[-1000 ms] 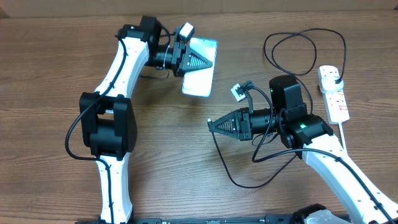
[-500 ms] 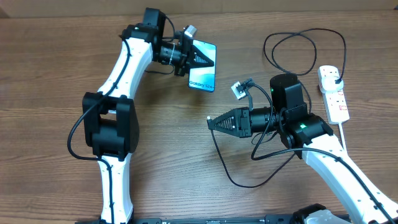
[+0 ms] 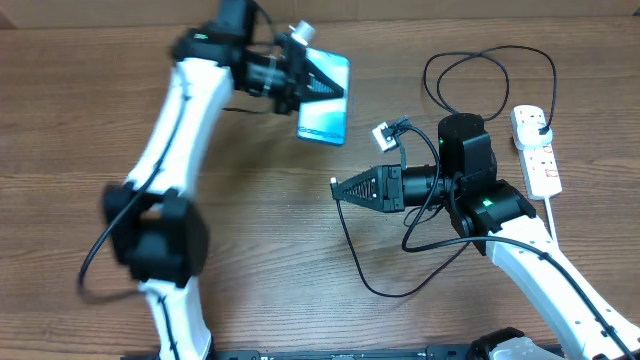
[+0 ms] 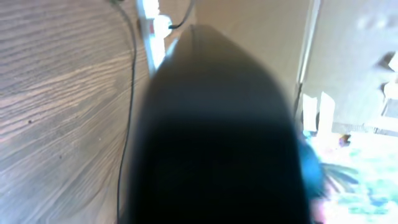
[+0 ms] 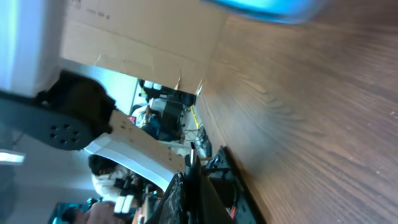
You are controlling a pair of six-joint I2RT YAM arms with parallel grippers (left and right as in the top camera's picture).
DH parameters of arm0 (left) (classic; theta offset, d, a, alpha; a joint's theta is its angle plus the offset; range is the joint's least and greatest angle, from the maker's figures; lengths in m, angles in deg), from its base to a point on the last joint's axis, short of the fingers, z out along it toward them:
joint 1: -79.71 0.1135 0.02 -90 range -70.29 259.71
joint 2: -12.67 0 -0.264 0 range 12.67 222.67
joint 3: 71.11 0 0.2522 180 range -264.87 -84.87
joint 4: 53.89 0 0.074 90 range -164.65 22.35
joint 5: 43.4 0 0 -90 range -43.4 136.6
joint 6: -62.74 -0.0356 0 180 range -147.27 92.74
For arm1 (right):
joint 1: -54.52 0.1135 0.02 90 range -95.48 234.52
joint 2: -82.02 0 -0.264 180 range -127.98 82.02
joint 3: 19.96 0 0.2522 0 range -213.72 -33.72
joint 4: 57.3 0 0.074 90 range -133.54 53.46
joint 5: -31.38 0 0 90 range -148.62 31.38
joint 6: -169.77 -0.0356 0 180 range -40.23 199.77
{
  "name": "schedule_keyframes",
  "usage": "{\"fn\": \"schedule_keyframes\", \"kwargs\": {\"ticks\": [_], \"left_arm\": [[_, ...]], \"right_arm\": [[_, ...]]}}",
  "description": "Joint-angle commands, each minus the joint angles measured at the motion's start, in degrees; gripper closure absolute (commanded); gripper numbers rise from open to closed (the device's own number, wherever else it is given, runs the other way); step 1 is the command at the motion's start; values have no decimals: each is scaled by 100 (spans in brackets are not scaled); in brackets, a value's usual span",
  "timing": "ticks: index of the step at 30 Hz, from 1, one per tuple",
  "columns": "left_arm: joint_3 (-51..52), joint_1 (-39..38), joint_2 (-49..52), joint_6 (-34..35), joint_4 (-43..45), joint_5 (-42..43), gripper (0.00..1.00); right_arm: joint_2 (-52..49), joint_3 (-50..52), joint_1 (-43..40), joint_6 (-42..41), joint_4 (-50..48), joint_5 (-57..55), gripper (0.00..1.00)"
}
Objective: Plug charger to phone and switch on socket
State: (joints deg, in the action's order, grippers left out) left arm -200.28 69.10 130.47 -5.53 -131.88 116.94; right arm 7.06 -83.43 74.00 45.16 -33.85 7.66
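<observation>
Aloft: left end effector (image 3: 338, 90) holds phone (image 3: 325, 118); right end effector (image 3: 336, 187), charger (image 3: 390, 296).

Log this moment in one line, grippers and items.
left gripper: shut on phone | right gripper: shut on charger tip | not yet plugged | socket: untouched

The brown wood-grain table (image 3: 280, 230) carried a white power strip (image 3: 537, 150) near its right edge, with a white plug seated at the far end. The strip's thick white cord (image 3: 553, 215) ran toward the near edge. The thin black charger cable (image 3: 427, 80) looped on the wood just left of the strip, and more slack curved nearer the front.
</observation>
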Motion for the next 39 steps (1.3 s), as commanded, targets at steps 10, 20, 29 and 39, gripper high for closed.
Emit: {"fn": "schedule_keyframes", "kwargs": {"ticks": [10,20,29,39], "left_arm": [[151,155,-968,-970,-931,-291,96],[634,-278,-968,979,1325,-487,96],[636,-393,-970,1429,1755,-107,96],[636,-236,-970,1425,1965,719,96]], "right_arm": [[17,-87,70,-55,-133,826,96],[17,-87,328,-885,-1488,728,96],[17,-87,328,-1213,-2142,286,96],[17,-87,192,-1537,-2763,109,96]]}}
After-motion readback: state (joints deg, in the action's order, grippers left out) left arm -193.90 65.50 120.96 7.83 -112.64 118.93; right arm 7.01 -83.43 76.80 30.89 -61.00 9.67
